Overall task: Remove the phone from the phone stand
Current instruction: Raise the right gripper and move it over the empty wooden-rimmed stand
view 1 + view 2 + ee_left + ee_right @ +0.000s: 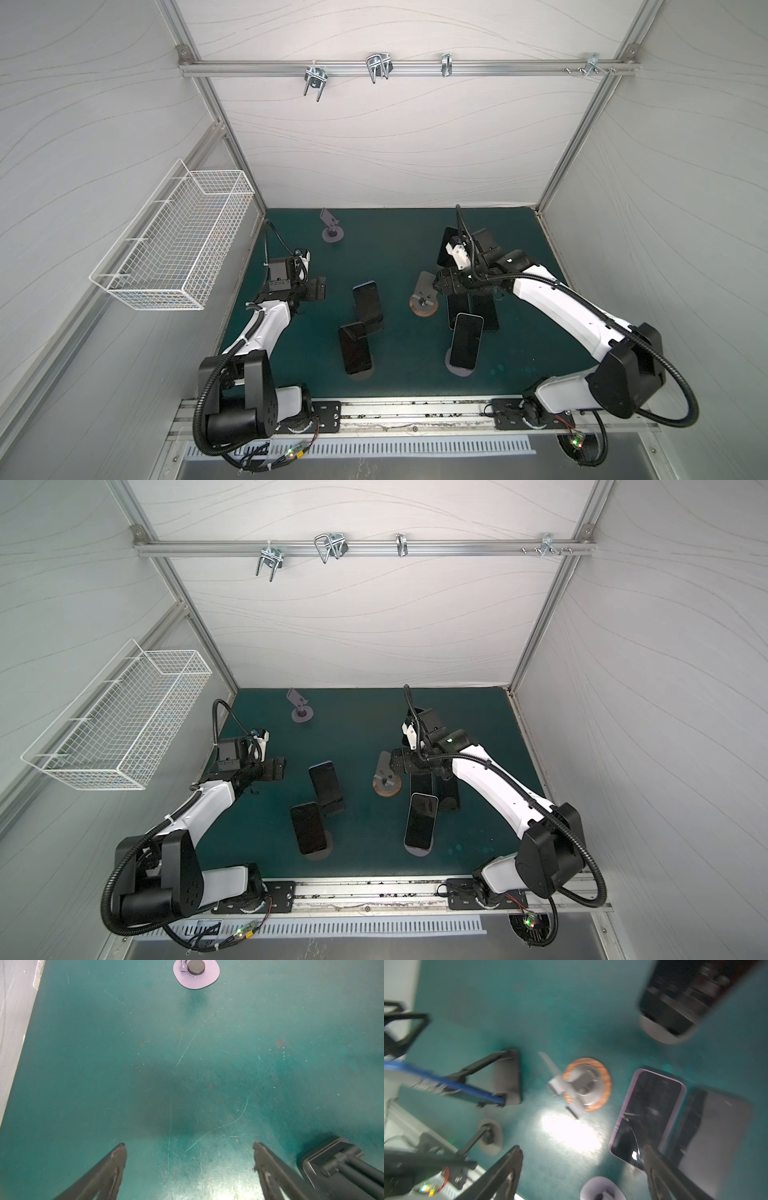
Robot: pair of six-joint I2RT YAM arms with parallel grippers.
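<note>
Clearly spread wide and gripping nothing, the right gripper [582, 1149] hangs above the green mat [571, 1012]. The pink-cased, cracked-screen phone [648, 1113] lies flat just beside the bare grey cork-ringed stand [586, 1084] (one finger overlaps its corner; contact unclear). The left gripper [188, 1145] gapes too.

From my remote console I count six black-screened rectangular smartphones [368, 305] [354, 348] [466, 340] [457, 305] [486, 313]: four propped upright, two lying flat. Two phone stands sit empty, one lilac plastic [331, 227], one grey on an orange-rimmed disc [423, 300]. One white wire basket [174, 249]; four silver metal hooks [313, 81] [378, 68] [445, 65] [592, 66].
</note>
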